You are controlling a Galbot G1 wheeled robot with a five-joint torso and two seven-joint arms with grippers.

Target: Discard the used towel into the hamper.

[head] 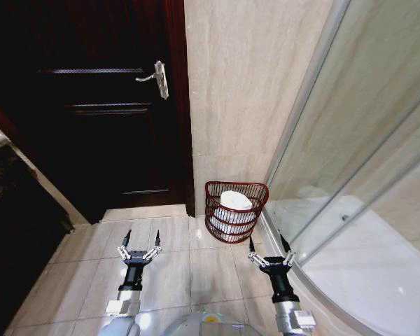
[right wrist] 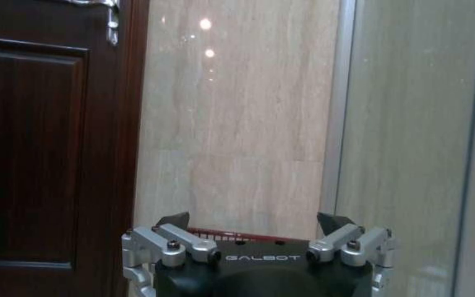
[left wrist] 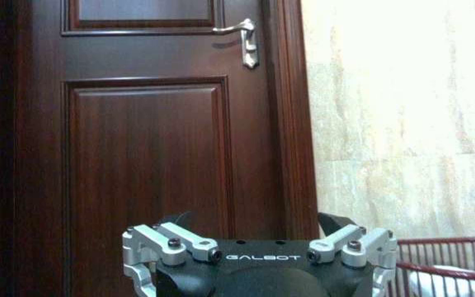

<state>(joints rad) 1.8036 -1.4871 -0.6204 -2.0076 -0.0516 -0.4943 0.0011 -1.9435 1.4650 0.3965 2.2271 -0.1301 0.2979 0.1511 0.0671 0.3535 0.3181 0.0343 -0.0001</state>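
The hamper (head: 220, 227) is a small round reddish-brown slatted basket on the tile floor, against the wall between door and shower. A white towel (head: 236, 201) lies bunched inside it. My left gripper (head: 142, 234) hovers well above the floor to the hamper's left, open and empty. My right gripper (head: 266, 240) is just in front of the hamper, near its right side, also open and empty. In the left wrist view the left gripper (left wrist: 256, 219) faces the door, with the hamper (left wrist: 460, 250) and towel (left wrist: 440, 281) beside it. Past the right gripper (right wrist: 254, 219) the hamper rim (right wrist: 237, 234) peeks out.
A dark wooden door (head: 105, 105) with a silver lever handle (head: 157, 77) stands shut at the left. A curved glass shower enclosure (head: 350, 175) with a raised white base fills the right. A dark cabinet (head: 14, 231) borders the far left. Open tile floor lies between.
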